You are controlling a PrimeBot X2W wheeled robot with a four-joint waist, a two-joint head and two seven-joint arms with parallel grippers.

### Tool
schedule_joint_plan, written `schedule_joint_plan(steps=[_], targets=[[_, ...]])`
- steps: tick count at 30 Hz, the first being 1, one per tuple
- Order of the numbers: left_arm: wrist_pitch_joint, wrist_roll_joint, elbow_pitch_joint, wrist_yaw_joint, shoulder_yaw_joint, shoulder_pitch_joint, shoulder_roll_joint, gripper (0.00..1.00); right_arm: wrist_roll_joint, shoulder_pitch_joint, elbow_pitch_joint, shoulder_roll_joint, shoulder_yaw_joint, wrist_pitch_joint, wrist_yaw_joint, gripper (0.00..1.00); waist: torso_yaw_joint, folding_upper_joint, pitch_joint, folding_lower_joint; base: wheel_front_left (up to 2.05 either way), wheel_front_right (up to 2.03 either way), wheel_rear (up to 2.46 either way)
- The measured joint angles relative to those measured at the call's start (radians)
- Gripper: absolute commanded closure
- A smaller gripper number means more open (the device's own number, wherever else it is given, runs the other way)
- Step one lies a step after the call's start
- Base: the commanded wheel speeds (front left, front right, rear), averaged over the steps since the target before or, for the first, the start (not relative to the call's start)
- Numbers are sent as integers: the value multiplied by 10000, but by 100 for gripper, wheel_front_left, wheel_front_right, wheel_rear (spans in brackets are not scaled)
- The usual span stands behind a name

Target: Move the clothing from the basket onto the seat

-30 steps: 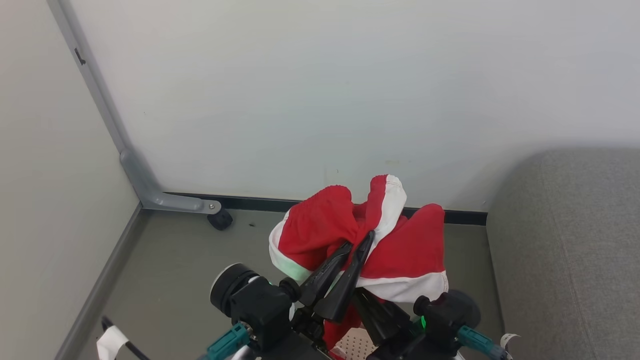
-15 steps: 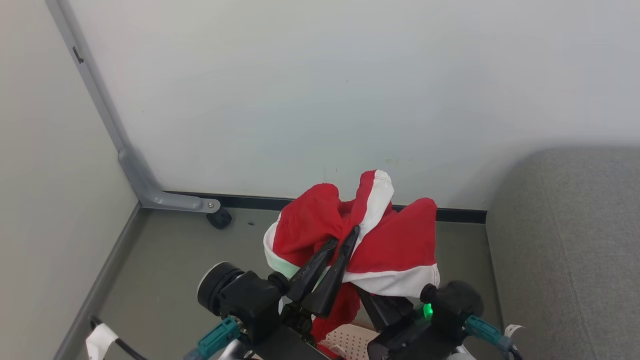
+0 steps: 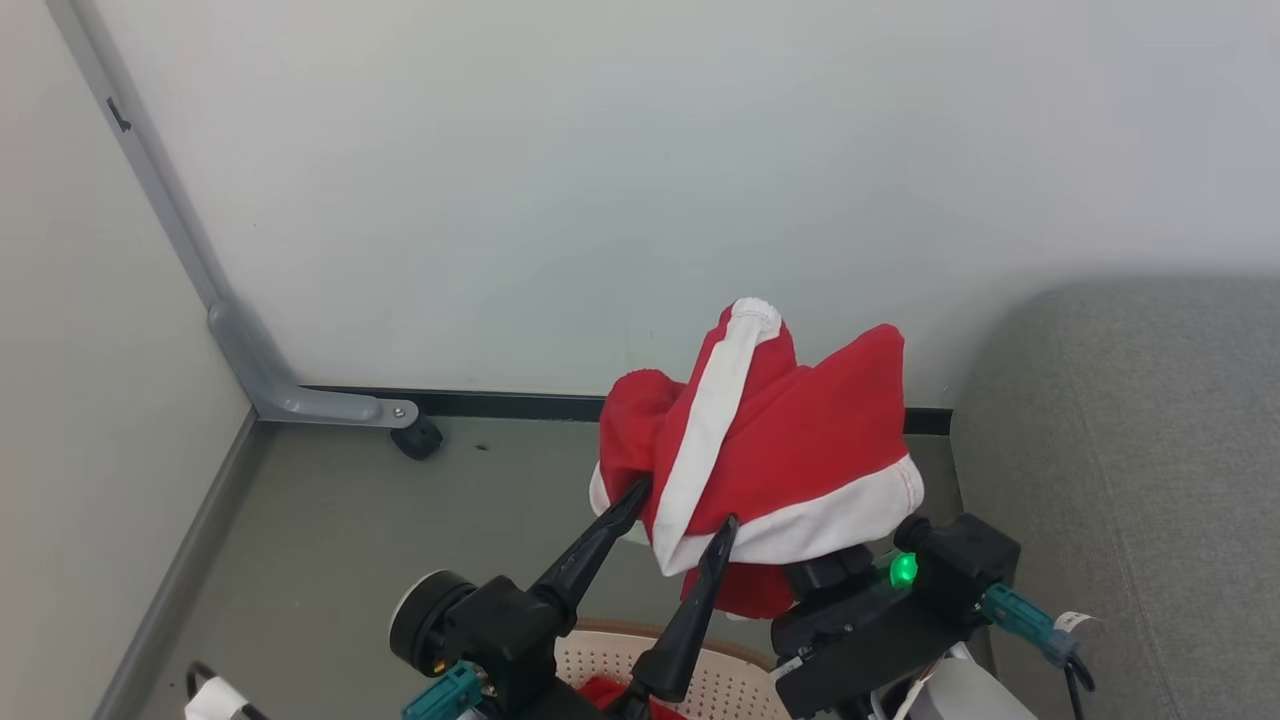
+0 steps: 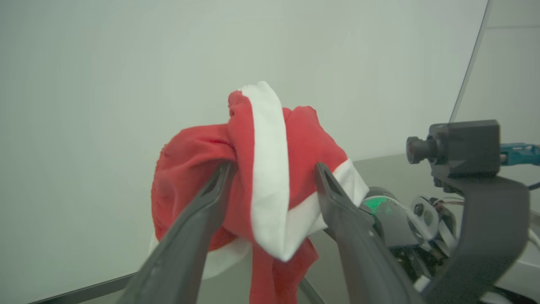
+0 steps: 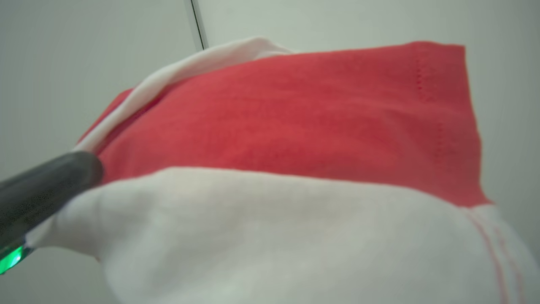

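Clothing point(image 3: 790, 450) aloft before white wall point(image 3: 600, 150), grey floor point(image 3: 350, 520) below, seat point(image 3: 1130, 450) rightward

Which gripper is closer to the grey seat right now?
Right. The right gripper, under the red clothing, is just beside the seat; the left gripper is open on the clothing's far side, farther from it.

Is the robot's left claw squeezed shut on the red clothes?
No, the left gripper has its two fingers spread wide apart, one on each side of the red clothing.
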Motion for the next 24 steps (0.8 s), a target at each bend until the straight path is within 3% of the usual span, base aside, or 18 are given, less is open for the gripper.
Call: schedule_joint_plan(steps=[11,24], targets=[[90,326,56,98,-12,645,568,0,4,-482,-111,-545,-1210,-10,-374,100,-268,1,131,0,0,0,0],[303,631,-111,111,-537,921,629,0,4,-439,-596,-1776,-3081,-12,-1081,100,-617,0,550,0,0,0,0]])
